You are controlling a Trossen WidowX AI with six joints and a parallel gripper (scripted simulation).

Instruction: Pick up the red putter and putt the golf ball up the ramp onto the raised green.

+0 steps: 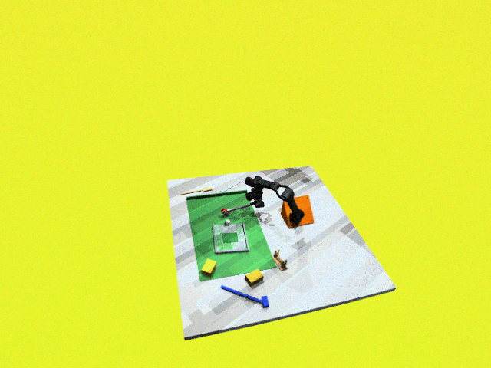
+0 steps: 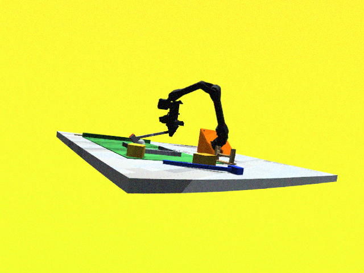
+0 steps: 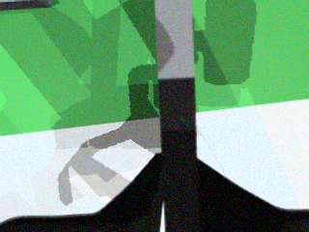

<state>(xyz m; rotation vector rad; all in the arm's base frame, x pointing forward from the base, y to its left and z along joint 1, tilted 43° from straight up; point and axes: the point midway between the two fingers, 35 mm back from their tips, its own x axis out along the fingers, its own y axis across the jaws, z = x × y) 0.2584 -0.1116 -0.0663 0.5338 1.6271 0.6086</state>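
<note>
The red putter slants down from the claw, its dark grip end pinched between the nearly closed fingers, its red head low over the green mat. The golf ball lies just beside the putter head, at the edge of the grey-framed raised green. Beyond the claw, the arm's base meets an orange wedge on the table.

Red-headed putter, grey shaft; white ball; green mat; blue putter; orange wedge; yellow blocks.
</note>
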